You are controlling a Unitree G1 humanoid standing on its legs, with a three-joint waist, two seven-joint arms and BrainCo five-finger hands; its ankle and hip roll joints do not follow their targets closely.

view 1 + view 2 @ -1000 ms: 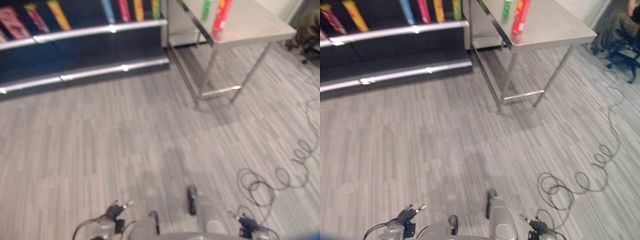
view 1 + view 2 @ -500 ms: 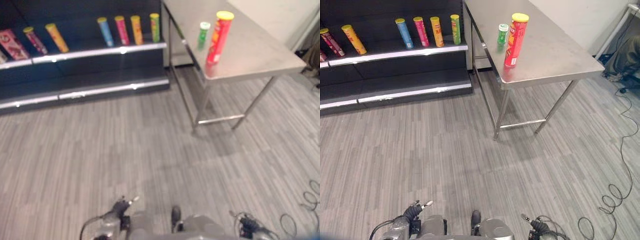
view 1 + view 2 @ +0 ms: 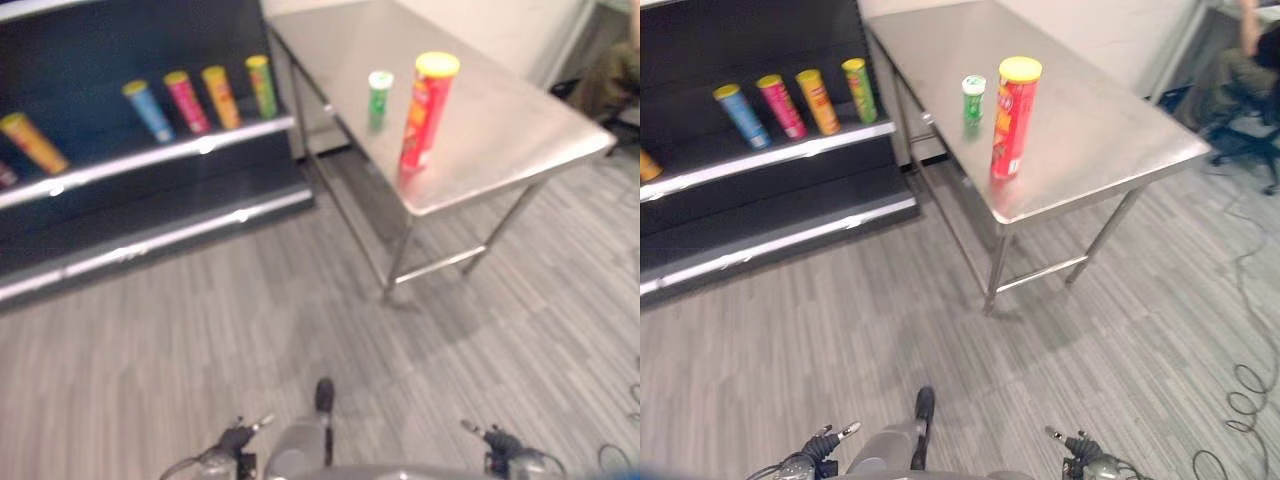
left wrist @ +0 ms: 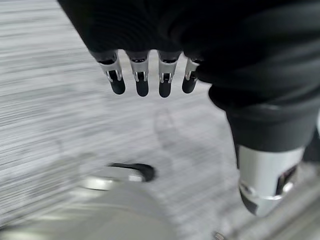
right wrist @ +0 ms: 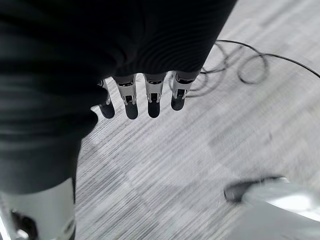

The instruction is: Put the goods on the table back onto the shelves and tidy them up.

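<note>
A tall red can with a yellow lid (image 3: 1014, 117) stands upright on the steel table (image 3: 1110, 120), near its front edge. A small green can (image 3: 973, 98) stands just behind it to the left. Further left, the dark shelf (image 3: 770, 160) carries a row of leaning cans: blue (image 3: 743, 116), pink (image 3: 780, 105), orange (image 3: 817, 100) and green (image 3: 860, 90). My left hand (image 4: 141, 80) hangs over the grey floor with straight fingers, holding nothing. My right hand (image 5: 152, 95) hangs the same way, empty, well short of the table.
The table's thin legs and crossbar (image 3: 1040, 275) stand ahead on the right. A lower shelf board (image 3: 790, 235) runs along the left. A person sits on a chair (image 3: 1245, 100) at the far right. Grey plank floor (image 3: 890, 340) lies between me and the furniture.
The whole picture has shifted: the camera has moved, bringing the table and shelf nearer and fuller into view. The cans stand as before. Both hands still hang low.
</note>
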